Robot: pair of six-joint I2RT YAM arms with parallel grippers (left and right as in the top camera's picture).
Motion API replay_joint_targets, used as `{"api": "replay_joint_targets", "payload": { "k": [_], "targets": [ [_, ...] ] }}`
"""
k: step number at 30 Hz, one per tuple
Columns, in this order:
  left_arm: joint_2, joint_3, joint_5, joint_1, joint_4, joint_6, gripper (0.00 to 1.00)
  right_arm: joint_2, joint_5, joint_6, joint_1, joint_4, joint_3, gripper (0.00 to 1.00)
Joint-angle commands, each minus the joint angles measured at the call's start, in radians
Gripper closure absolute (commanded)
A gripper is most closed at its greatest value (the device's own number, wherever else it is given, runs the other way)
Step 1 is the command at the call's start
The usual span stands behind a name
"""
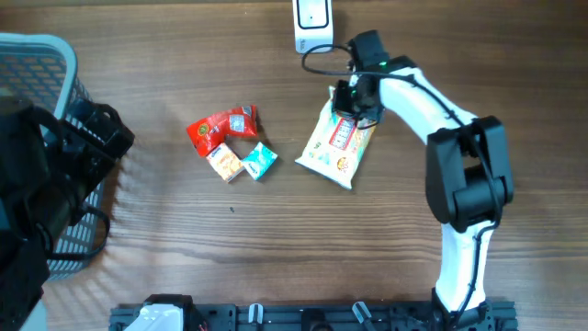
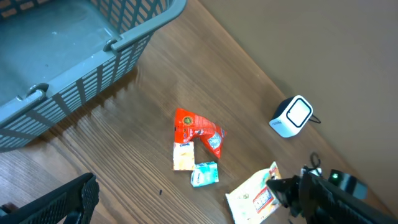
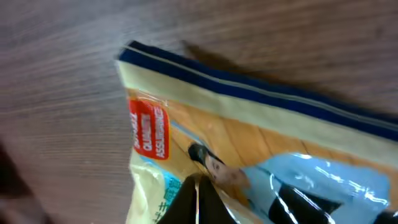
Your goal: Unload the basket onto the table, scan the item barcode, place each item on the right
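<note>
The item is a cream and yellow snack bag with a red label, lying tilted on the wood table right of centre. My right gripper sits at its upper edge, just below the white scanner. The right wrist view shows its fingertips pressed together on the bag's film. No barcode shows. My left gripper hangs open at the far left by the basket. The left wrist view shows both its black fingers, with the bag and scanner far off.
A grey slatted basket stands at the left edge. A red packet, a small orange box and a teal packet lie together mid-table. The right arm's black cable loops near its gripper.
</note>
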Motion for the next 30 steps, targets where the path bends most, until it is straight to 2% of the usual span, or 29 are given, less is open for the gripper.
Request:
{"api": "replay_joint_targets", "payload": {
  "k": [1, 3, 4, 6, 7, 10, 16, 18, 23, 26, 30],
  "targets": [
    [-0.003, -0.003, -0.016, 0.008, 0.0, -0.017, 0.0, -0.055, -0.138, -0.08, -0.01, -0.072, 0.085, 0.96],
    [-0.003, -0.003, -0.016, 0.008, 0.0, -0.017, 0.0, -0.101, -0.1, -0.078, -0.01, -0.152, 0.116, 0.96],
    [-0.003, -0.003, -0.017, 0.008, 0.0, -0.017, 0.0, -0.108, -0.052, -0.034, -0.01, -0.191, 0.117, 0.96],
    [-0.003, -0.003, -0.016, 0.008, 0.0, -0.017, 0.0, -0.102, 0.181, 0.125, -0.01, -0.277, 0.092, 0.96],
    [-0.003, -0.003, -0.016, 0.008, 0.0, -0.017, 0.0, -0.102, 0.253, 0.196, -0.011, -0.293, 0.056, 0.96],
    [-0.003, -0.003, -0.016, 0.008, 0.0, -0.017, 0.0, -0.102, 0.262, 0.229, -0.013, -0.211, -0.035, 0.96],
    [-0.003, -0.003, -0.016, 0.008, 0.0, -0.017, 0.0, -0.063, 0.232, 0.212, -0.013, -0.059, -0.106, 0.96],
    [-0.003, -0.003, -0.017, 0.008, 0.0, -0.017, 0.0, -0.04, 0.116, 0.118, -0.013, 0.037, -0.106, 0.96],
    [-0.003, -0.003, -0.017, 0.008, 0.0, -0.017, 0.0, -0.041, 0.093, 0.07, -0.013, 0.09, -0.091, 0.96],
    [-0.003, -0.003, -0.016, 0.008, 0.0, -0.017, 0.0, -0.041, 0.074, -0.03, -0.013, 0.048, -0.03, 0.96],
    [-0.003, -0.003, -0.017, 0.008, 0.0, -0.017, 0.0, -0.044, 0.078, -0.067, -0.013, -0.14, 0.146, 0.96]
  ]
}}
